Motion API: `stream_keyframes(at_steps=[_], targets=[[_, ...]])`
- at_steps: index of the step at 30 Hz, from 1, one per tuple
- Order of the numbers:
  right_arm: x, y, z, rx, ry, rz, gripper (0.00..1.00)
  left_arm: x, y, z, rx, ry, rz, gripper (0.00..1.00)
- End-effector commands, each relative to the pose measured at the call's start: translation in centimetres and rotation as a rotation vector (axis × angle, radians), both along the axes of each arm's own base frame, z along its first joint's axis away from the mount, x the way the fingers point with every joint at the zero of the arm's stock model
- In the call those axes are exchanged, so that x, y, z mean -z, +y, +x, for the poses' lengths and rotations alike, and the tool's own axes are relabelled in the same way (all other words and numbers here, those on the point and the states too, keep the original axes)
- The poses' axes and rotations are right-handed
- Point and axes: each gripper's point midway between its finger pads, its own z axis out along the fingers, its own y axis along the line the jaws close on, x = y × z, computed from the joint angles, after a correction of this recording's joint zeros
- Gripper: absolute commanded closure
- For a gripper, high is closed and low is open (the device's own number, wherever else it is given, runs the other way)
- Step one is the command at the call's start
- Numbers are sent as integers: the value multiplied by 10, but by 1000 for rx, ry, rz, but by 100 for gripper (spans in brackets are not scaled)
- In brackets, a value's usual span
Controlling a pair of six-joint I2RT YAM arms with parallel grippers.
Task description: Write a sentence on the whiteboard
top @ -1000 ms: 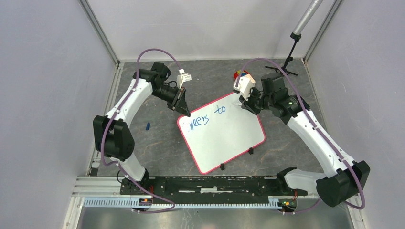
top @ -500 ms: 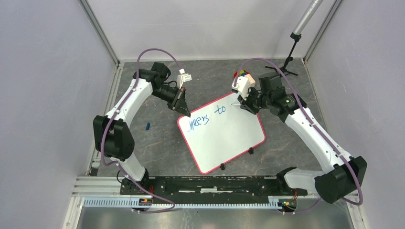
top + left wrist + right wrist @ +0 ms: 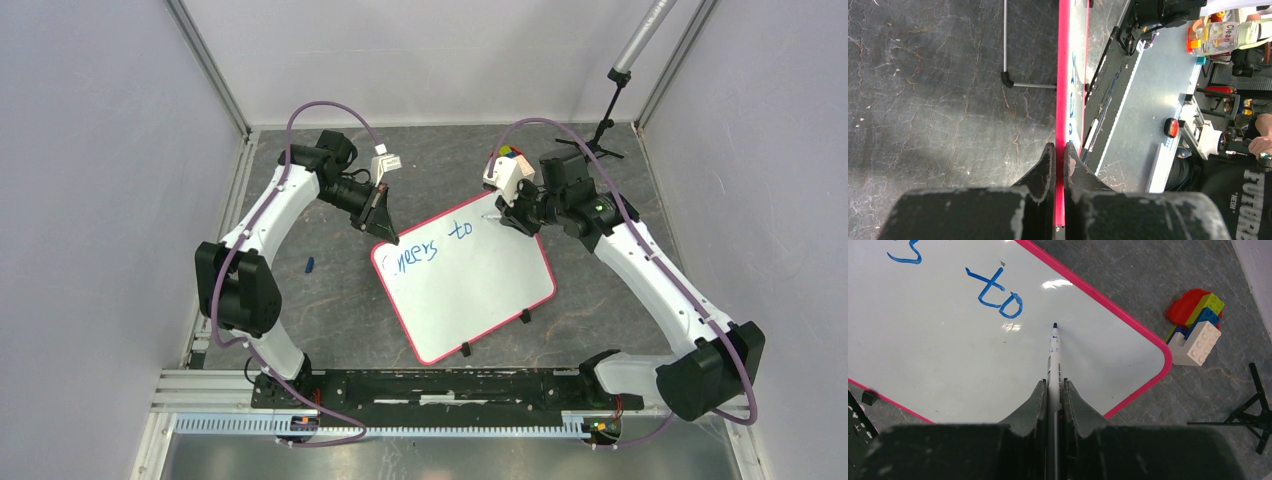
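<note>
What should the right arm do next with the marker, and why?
Probably set the marker tip down just past "to" and start the next word: the sentence stops there, bare whiteboard follows, and the left fingers clamp its rim.

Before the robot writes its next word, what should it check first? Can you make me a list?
1. Left jaws shut on the whiteboard at its pink rim: ok.
2. Right jaws shut on the marker, tip pointing at the board: ok.
3. Marker tip touching the board: cannot tell.
4. Bare white space below the blue lettering for more words: ok.
5. Toy bricks off the board, apart from its corner: ok.
6. Sentence finished: not ok, the lettering ends at "to".
</note>
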Motion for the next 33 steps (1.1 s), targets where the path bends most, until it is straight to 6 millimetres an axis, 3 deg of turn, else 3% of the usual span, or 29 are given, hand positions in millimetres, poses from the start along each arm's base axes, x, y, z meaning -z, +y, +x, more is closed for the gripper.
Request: stream_keyframes(at_steps=[1, 12, 24, 33], targets=[[-12, -2, 7, 11, -56, -5, 100, -4, -1, 3, 18, -48, -5, 98], [3, -5, -15, -21, 2, -7, 100, -5, -2, 3, 23, -50, -13, 98], [-24, 2, 7, 5, -56, 23, 100, -5, -1, 2, 23, -53, -12, 98], [-25, -1, 15, 23, -69, -6, 100, -4, -1, 2, 24, -52, -10, 98]])
